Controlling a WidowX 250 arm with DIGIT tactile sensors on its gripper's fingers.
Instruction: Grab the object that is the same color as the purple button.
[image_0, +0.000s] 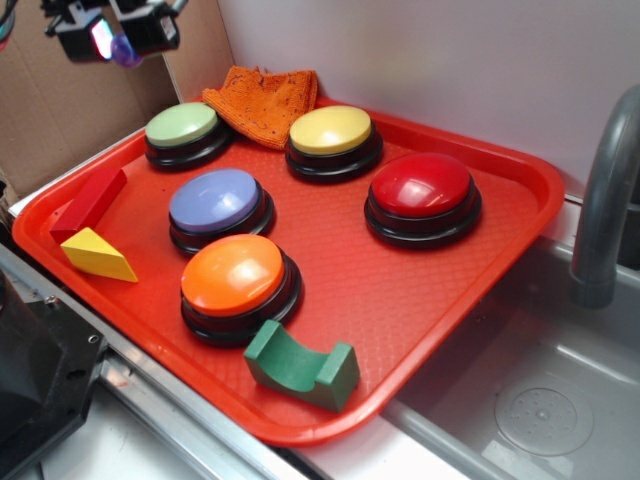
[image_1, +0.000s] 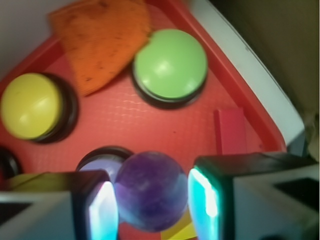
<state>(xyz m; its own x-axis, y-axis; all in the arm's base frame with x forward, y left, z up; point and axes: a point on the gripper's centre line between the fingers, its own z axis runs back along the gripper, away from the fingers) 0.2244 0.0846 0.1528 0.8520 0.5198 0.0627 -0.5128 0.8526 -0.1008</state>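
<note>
Gripper aloft above red tray, jaws clamping purple ball.

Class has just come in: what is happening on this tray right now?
The robot's tool is shut on a small purple ball, held high above the far left corner of the red tray. The ball matches the purple button, which sits among green, yellow, red and orange buttons. The blocks and the cloth lie untouched on the tray.

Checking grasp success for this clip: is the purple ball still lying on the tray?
No. The ball sits between the gripper fingers, lifted above the tray in the exterior view.
</note>
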